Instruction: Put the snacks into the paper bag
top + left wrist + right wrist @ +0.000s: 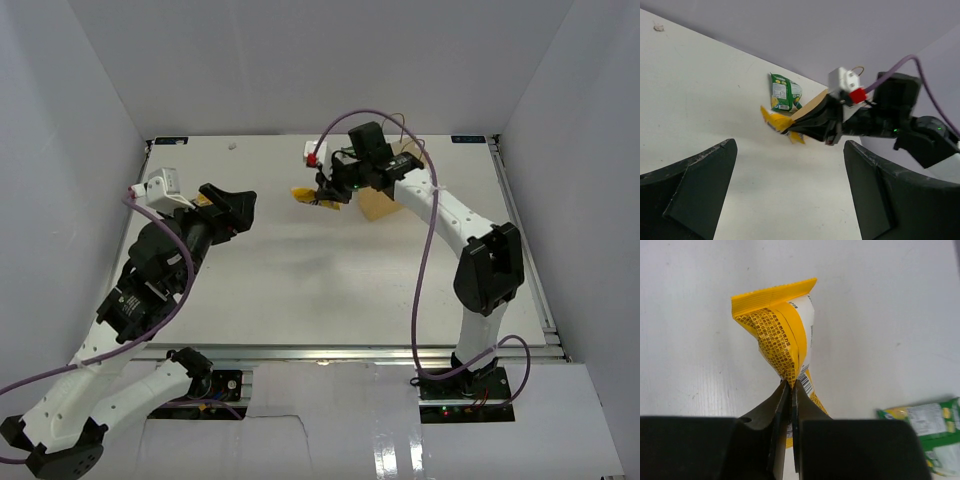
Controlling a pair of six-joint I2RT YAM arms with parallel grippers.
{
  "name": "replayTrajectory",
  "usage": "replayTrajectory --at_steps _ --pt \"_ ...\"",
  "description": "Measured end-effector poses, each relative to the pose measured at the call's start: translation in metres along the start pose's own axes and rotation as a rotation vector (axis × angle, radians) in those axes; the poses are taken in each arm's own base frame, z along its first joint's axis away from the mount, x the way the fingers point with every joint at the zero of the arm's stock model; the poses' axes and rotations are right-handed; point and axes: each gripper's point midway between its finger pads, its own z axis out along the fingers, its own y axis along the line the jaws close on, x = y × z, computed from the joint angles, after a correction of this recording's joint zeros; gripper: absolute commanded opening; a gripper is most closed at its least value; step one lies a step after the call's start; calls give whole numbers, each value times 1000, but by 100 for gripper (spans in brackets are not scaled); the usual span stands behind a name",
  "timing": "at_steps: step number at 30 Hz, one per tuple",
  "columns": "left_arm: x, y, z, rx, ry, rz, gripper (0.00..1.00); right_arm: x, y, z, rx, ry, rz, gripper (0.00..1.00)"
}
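White tabletop: packet gripped beside bag

Near the far edge, right jaws clench the yellow packet, long axis pointing away from them. Paper bag sits just right, nearest this arm. Left jaws gape, empty.

In the top external view the light is bright, diffuse and even, arriving from overhead: the white surface carries only faint, soft-edged shadows beneath the arms, and the glossy front panel along the bottom edge shows streaked glare. In the left wrist view the back wall takes a lilac cast, and the fingers of the left claw read dark and soft-focused at the lower corners. In the right wrist view the yellow packet is sharp and evenly lit, the right claw renders nearly black with little detail, and the green pouch at the lower right edge is slightly blurred.
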Motion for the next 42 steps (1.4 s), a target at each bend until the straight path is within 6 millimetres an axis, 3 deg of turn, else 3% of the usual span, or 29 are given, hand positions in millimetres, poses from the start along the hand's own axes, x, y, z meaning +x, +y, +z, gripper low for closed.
replayTrajectory --at_steps 6,9,12,16,22,27,31,39,42 --pt "-3 1 -6 14 -21 -10 98 -65 -53 -90 161 -140 -127 8" --pt "-1 3 -7 20 -28 -15 98 -83 -83 -143 286 -172 -189 8" --pt "3 5 -5 20 -24 -13 98 -80 -106 -184 386 -169 -205 8" --pt "9 4 1 24 -11 -2 98 -55 -136 -213 477 -134 -174 8" --pt "19 1 11 28 19 20 98 -24 -156 -217 495 -94 -138 8" --pt "17 -1 9 39 13 11 98 -17 -160 -221 490 -97 -147 8" --pt "14 -1 5 46 4 6 98 -7 -164 -213 455 -108 -150 8" --pt "15 -1 6 43 7 0 98 13 -157 -194 364 -103 -214 8" --pt "16 -1 6 42 9 1 98 14 -154 -191 341 -104 -241 12"
